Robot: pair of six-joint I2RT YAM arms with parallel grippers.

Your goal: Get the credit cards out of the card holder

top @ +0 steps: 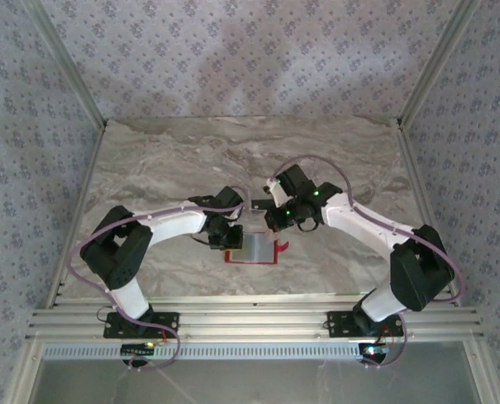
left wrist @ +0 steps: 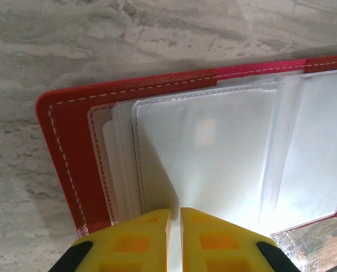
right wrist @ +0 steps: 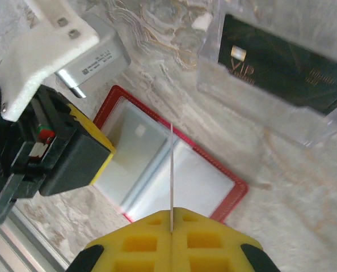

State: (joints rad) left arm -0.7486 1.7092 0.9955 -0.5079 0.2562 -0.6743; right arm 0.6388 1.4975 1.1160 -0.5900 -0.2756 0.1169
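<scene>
The card holder (top: 258, 251) lies open on the surface (top: 174, 168). Above its fold the right tool (right wrist: 171, 218) clamps a credit card (right wrist: 171, 170) edge-on, its length running straight out. At the holder's left page the left tool (left wrist: 175, 218) shows only a slit; whether it holds anything, I cannot tell.

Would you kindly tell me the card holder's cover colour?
Card holder: red, white stitching; left wrist view.
</scene>
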